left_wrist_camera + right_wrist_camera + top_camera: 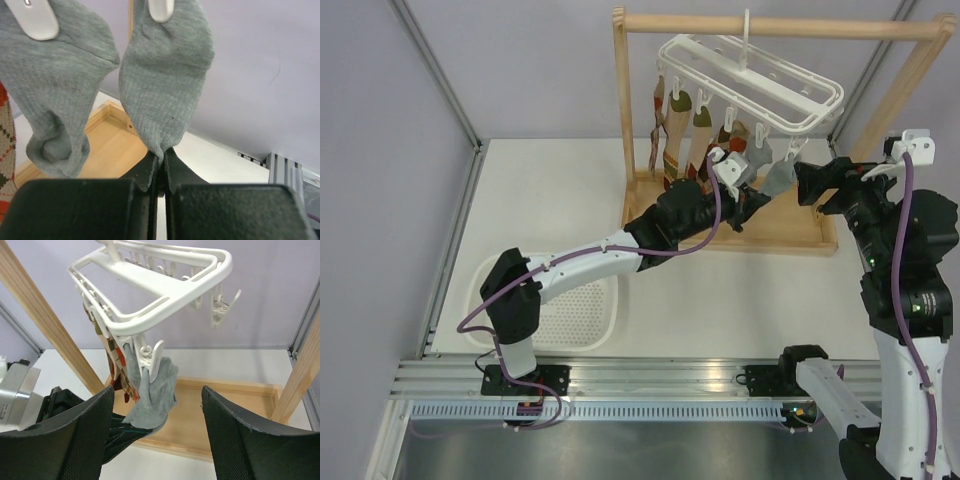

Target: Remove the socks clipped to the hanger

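The white hanger point(750, 75) hangs by its hook from the wooden rail. Several patterned socks point(685, 140) and grey socks point(780, 178) hang from its clips. My left gripper point(161, 156) is shut on the lower tip of the right-hand grey sock point(165, 75), which is still held by a white clip point(161, 7). A second grey sock point(55, 90) hangs to its left. My right gripper point(157, 435) is open and empty, with its fingers point(75, 440) still short of the clipped grey sock point(152, 400), just below the hanger point(165, 280).
The light wooden rack has a top rail point(780, 27), side posts and a base tray point(800, 235) under the socks. A white perforated basket point(570, 310) lies at the front left, beside the left arm's base. Empty clips point(220, 305) dangle on the hanger's right side.
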You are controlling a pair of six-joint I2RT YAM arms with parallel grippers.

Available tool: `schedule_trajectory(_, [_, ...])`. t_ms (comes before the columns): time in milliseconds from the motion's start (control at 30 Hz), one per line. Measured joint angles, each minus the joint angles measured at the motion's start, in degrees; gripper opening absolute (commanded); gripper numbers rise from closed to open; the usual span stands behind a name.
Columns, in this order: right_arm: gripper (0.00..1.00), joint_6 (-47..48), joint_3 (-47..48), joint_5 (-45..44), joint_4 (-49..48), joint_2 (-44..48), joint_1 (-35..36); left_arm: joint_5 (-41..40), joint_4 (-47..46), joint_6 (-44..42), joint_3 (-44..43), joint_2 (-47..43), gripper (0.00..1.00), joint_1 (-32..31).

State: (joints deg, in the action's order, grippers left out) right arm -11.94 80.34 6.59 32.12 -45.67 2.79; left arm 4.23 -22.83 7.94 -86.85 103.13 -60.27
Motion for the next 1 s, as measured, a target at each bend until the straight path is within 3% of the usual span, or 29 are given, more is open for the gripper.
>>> schedule_trajectory(1000, [0.72, -1.75, 1.73, -3.34, -4.66, -7.56, 0.0, -16.28, 9.25, -7.06, -8.09, 2.1, 0.02, -7.43])
